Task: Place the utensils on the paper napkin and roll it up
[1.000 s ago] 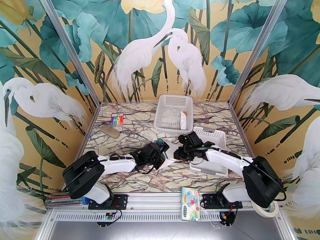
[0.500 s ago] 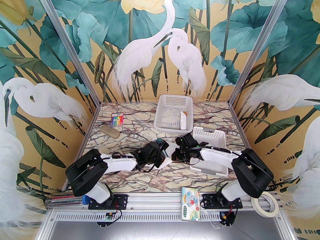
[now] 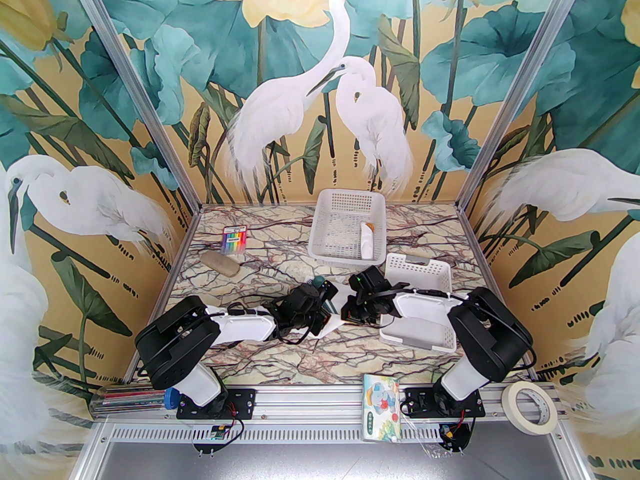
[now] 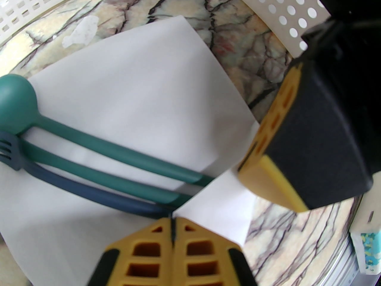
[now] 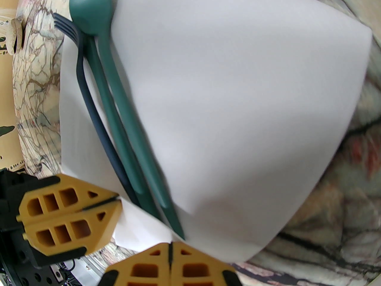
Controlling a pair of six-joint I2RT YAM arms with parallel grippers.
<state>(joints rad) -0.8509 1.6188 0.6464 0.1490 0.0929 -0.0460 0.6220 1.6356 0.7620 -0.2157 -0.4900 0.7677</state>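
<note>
The white paper napkin (image 5: 232,106) lies on the marble table, one flap folded up over the utensils' handles. The teal spoon (image 5: 90,7) and the dark fork (image 5: 64,25) lie side by side crosswise to the fold, their heads sticking out; the spoon's bowl (image 3: 317,282) shows at the napkin's far end. My right gripper (image 5: 170,250) is shut, pinching the flap's near edge. Just left of it, my left gripper (image 4: 172,223) is shut, its tips at the handle ends on the napkin (image 4: 143,79). Whether it pinches paper I cannot tell.
A white basket (image 3: 350,203) at the back holds a white paper roll (image 3: 367,240). A second basket (image 3: 440,268) sits under my right arm. A marker pack (image 3: 234,240), a beige lump (image 3: 220,263), a tissue pack (image 3: 382,408) and a tape roll (image 3: 530,408) lie around.
My right gripper closed and slid left toward the left gripper, its elbow drawing in. The left arm barely moved.
</note>
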